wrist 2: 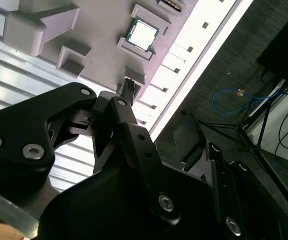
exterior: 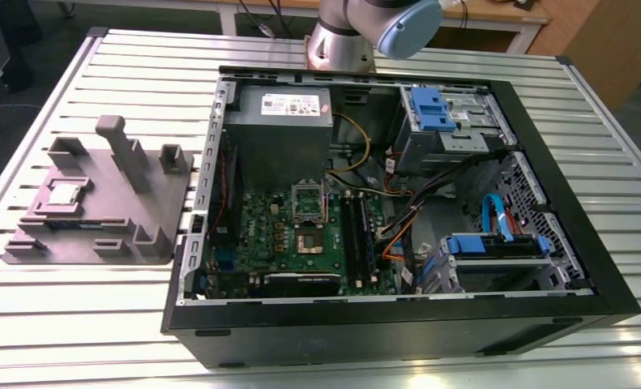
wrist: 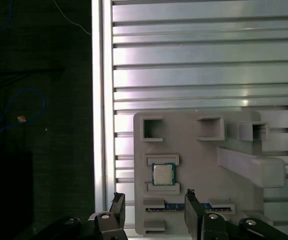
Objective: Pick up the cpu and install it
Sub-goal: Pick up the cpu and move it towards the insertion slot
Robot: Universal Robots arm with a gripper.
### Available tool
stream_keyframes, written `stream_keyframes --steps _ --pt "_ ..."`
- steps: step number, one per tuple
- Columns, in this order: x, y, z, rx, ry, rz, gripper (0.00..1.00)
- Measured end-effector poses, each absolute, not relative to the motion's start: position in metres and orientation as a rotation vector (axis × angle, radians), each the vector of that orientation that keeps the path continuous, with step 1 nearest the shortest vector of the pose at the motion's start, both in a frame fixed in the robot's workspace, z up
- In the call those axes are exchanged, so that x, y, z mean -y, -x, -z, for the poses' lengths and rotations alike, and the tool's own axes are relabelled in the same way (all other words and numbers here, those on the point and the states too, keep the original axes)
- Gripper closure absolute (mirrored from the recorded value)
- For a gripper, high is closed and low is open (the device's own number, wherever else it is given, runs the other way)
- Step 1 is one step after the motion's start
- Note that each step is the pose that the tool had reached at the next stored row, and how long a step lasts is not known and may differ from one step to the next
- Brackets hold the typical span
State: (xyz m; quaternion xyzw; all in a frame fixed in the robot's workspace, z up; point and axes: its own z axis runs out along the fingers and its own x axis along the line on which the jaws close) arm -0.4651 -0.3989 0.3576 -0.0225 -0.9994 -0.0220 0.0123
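Black fingers (wrist: 118, 210) of the gripper (wrist: 154, 202) are closest to the camera in the first wrist view. They are part open and hold nothing. Past them is the grey tray (wrist: 194, 155), and the cpu (wrist: 163, 174) lies flat in its small square pocket.

On the exterior view's left, the tray (exterior: 136, 219) sits on the table (exterior: 83, 324) with the cpu (exterior: 64, 193) on it. To the right is the open pc case (exterior: 407, 332). The socket (exterior: 309, 212) is on the board (exterior: 258, 243) inside, well apart from the cpu.

A few things could go wrong, I think. The cpu is thin and smooth, so it could slip out of a weak grip and fall. The pocket walls are just beside it, so a finger that comes down a bit off could hit a wall or tip the chip up. The socket looks small and its lid stands up, so a bump there could hurt it. A crooked or turned cpu would not drop in, and pushing it could bend the tiny pins.
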Motion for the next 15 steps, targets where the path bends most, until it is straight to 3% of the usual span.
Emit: stream_keyframes --steps 15 --pt "0.3989 0.4651 -0.3510 3.114 0.070 0.068 0.41"
